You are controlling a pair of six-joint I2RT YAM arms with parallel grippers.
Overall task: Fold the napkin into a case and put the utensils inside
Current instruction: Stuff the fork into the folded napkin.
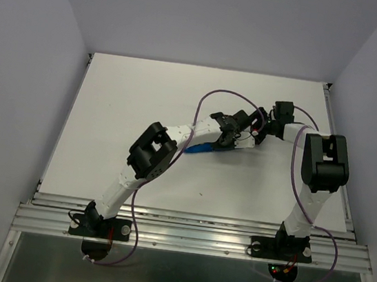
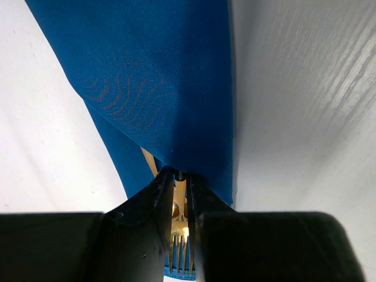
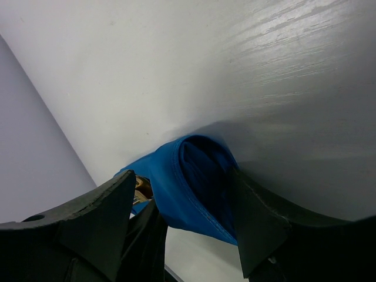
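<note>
Lying folded near the middle of the desk [image 1: 146, 94], the napkin [image 1: 201, 147] makes a narrow blue case [image 2: 164, 88], flat along its length and puffed open at one end. The fork [image 2: 181, 252] looks part-way in at that end. Its gold tines and neck show between the left jaws, which are pinched shut on it, and its handle is hidden under the cloth. A sliver of gold [image 2: 149, 160] peeks from the cloth's edge just beside them; whether it is the second utensil I cannot tell. The right jaws stand wide apart, straddling the open mouth of the case and clamping nothing, one finger touching the cloth. By my reading the folding is done and the filling is under way. What seems left is seating the fork fully, letting go, and making sure both utensils sit inside
</note>
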